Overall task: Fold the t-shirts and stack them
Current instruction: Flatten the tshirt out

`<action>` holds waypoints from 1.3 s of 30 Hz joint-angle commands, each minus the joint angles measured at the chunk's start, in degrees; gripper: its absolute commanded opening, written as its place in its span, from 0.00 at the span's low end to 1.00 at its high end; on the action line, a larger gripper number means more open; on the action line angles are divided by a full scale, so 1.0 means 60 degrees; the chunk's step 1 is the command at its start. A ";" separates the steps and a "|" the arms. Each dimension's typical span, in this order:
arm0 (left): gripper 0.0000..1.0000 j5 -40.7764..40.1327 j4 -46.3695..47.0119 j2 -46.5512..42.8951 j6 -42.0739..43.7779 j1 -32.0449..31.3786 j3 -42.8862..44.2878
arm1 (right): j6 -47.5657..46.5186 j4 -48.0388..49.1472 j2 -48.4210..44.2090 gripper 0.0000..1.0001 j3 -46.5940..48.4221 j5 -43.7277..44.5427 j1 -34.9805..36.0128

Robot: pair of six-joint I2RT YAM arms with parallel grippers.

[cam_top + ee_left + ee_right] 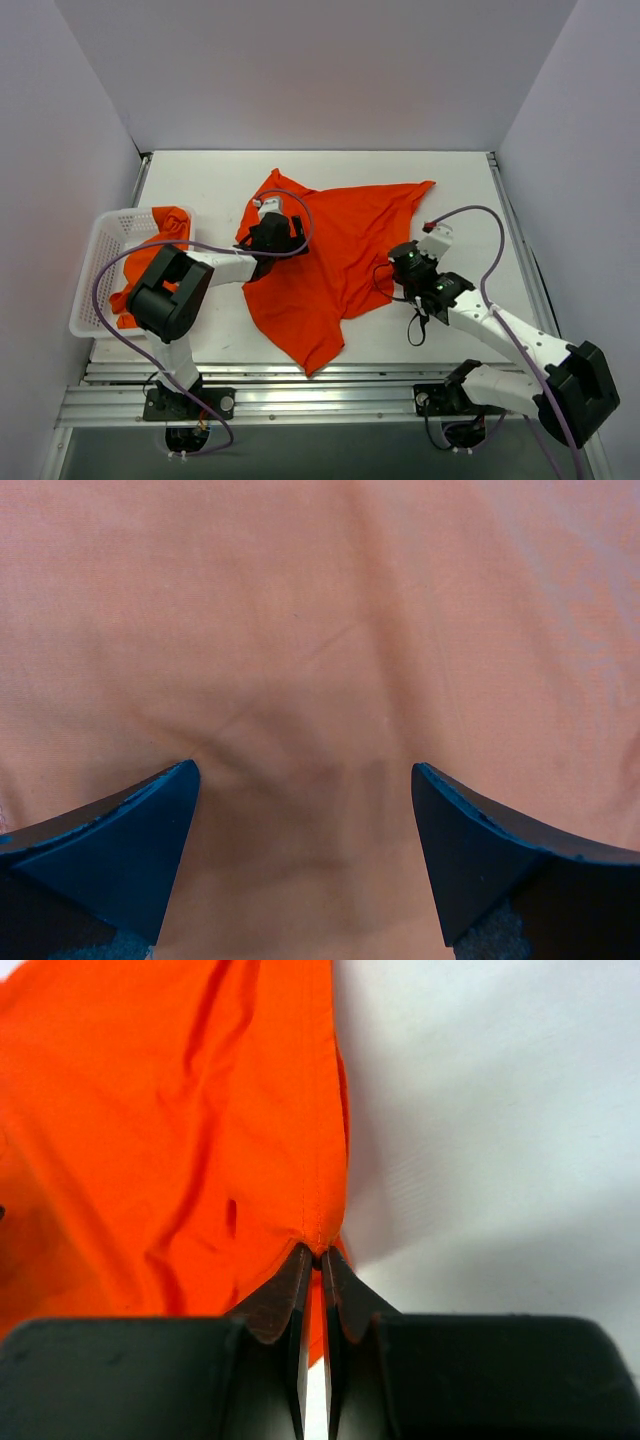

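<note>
I pinch the edge of the unfolded shirt (330,260) in my right gripper (322,1255), left gripper (305,770) wide open over it; nothing stacked yet.

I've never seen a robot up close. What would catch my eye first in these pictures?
The bright orange shirt lying crumpled across the middle of the white table. The right gripper is pinched shut on its right edge, while the left gripper hangs open over its left part. At the table's left edge, a second orange shirt spills from a white basket.
</note>
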 commanded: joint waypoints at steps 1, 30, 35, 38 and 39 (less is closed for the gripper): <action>0.97 0.0369 0.0050 -0.0004 -0.0015 0.0138 -0.0115 | 0.0485 -0.1823 -0.0766 0.00 0.0287 0.1616 -0.0145; 0.96 0.2435 0.0710 -0.1556 0.0146 0.2526 -0.1258 | 0.7592 -0.7658 -0.2526 0.89 0.0272 0.2659 -0.2050; 0.94 0.3005 -0.0005 -0.2667 0.0015 0.2512 -0.0965 | 0.6802 -0.7160 -0.2644 0.87 0.0564 0.2891 -0.1656; 0.94 0.2978 -0.0607 -0.3617 0.0000 0.2468 -0.0906 | 0.4375 -0.5056 -0.2629 0.84 0.0712 0.2922 -0.1216; 0.94 0.2803 -0.0797 -0.3854 0.0014 0.2409 -0.0804 | 0.3657 -0.3411 -0.2571 0.84 0.0741 0.2791 -0.1099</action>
